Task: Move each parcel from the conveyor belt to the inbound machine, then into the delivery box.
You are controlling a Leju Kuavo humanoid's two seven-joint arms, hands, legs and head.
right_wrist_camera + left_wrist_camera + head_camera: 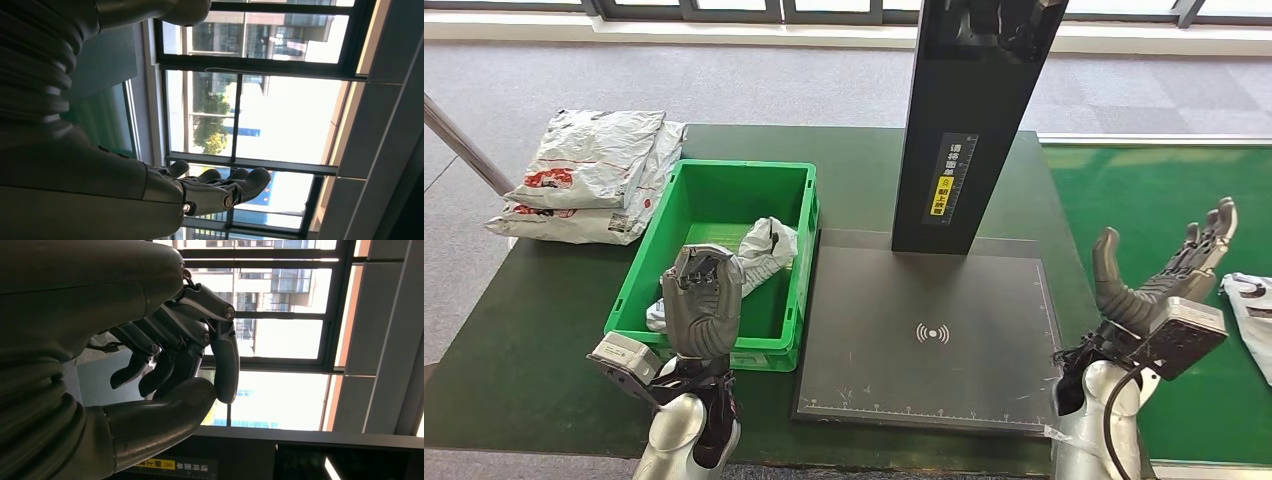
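While both arms rise from the near edge of the desk [544, 330], the scene reads near to far as follows.

Left robot hand [702, 300]: raised at the near wall of the green box, fingers curled in toward the palm with nothing between them; the left wrist view [175, 360] shows the same curled fingers meeting the thumb, closed on nothing.

Right robot hand [1166, 268]: raised to the right of the dark scanner plate, palm up, fingers spread apart and empty; the right wrist view [220, 187] shows the fingers stretched out straight.

Scanner plate [924, 335]: flat dark panel between the two hands, bare, with a white wireless mark near its middle.

Parcel on belt [1252, 315]: white bag at the right edge, lying on the green conveyor belt [1164, 190], just right of the right robot hand and not touching it.

Green box [724, 205]: on the desk left of the scanner plate, just beyond the left robot hand.

Parcel in box [759, 255]: crumpled white-grey bag lying inside, just behind the left robot hand; contact cannot be told.

Scanner post [969, 120]: black upright with a yellow label, at the plate's far edge.

Stacked parcels [589, 175]: white bags piled on the desk's far left corner, beside the box.
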